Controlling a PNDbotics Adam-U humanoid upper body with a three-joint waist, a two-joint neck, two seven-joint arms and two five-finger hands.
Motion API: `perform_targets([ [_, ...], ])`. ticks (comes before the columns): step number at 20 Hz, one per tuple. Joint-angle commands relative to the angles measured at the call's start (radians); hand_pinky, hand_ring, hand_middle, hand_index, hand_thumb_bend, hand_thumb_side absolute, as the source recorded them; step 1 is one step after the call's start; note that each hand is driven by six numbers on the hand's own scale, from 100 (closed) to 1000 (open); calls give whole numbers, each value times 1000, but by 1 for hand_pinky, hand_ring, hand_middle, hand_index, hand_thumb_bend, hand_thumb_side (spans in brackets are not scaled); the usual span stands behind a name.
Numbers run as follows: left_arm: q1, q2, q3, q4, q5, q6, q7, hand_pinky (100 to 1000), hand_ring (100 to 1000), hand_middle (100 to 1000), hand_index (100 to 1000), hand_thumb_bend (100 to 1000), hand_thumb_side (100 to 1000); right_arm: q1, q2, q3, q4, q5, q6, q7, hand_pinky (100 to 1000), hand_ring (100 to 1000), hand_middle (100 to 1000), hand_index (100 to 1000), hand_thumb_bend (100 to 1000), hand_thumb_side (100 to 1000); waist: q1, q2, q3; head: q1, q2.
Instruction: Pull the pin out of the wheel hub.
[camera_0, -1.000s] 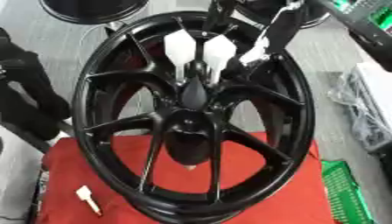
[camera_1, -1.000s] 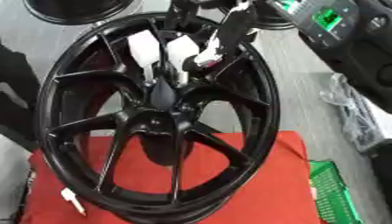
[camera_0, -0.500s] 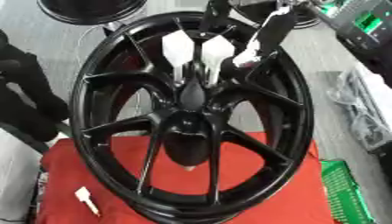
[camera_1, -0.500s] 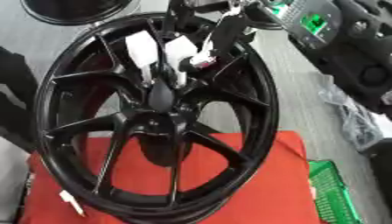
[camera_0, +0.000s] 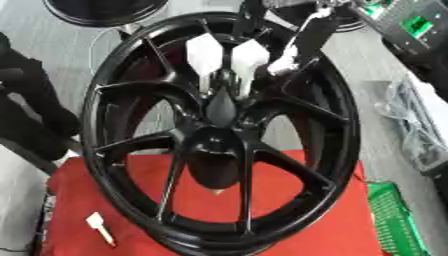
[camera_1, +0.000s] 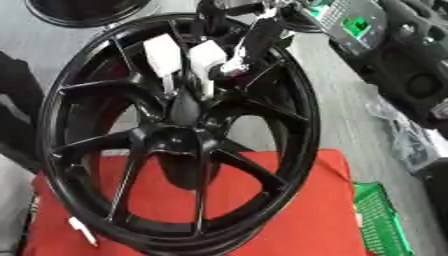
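A black spoked wheel hub (camera_0: 219, 145) stands tilted on a red cloth (camera_0: 289, 220). Two white pins stick out side by side just above its centre, the left pin (camera_0: 203, 55) and the right pin (camera_0: 248, 61). My right hand (camera_0: 302, 37) reaches in from the top right, open. One dark finger (camera_0: 252, 17) ends above the right pin and a white-tipped finger (camera_0: 283, 65) lies right beside it; whether they touch the pin I cannot tell. Another white pin (camera_0: 99, 227) lies loose on the cloth at the lower left. My left hand is out of sight.
A green basket (camera_0: 398, 220) sits at the cloth's right edge. Dark equipment with a green display (camera_1: 354, 22) stands at the top right, with crumpled clear plastic (camera_0: 420, 130) below it. A black shape (camera_0: 26, 110) fills the left edge. Another dark wheel (camera_0: 105, 7) lies behind.
The whole picture has shifted slightly, so the camera moved. My right hand stays by the two pins, but its wrist has swung further into view.
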Motion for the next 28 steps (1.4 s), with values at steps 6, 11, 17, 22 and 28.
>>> perform_targets([
  [6,-17,14,1,-19,6,3,-3,576,778,764,711,302,676,-22,-9,-18,12,6,-9,5,814,787,753,797,388,492,4,-12,2,2,-17],
  [11,-18,13,1,-20,6,3,-3,576,779,764,711,301,676,-20,-4,-14,9,-6,-4,13,813,784,741,786,373,469,4,-11,4,1,-17],
  [17,-21,11,1,-21,6,3,-3,577,780,763,712,300,677,-14,1,-13,11,-11,7,25,811,778,721,772,357,448,4,-11,7,3,-19],
  [22,-24,8,1,-22,7,3,-4,577,780,762,711,300,676,-7,0,-13,13,-11,10,24,810,776,690,760,352,429,4,-8,10,-7,-16],
  [28,-24,8,0,-21,8,4,-4,577,780,760,711,291,669,-7,-3,-18,14,-15,10,16,805,752,617,719,348,352,6,-4,11,-23,-8],
])
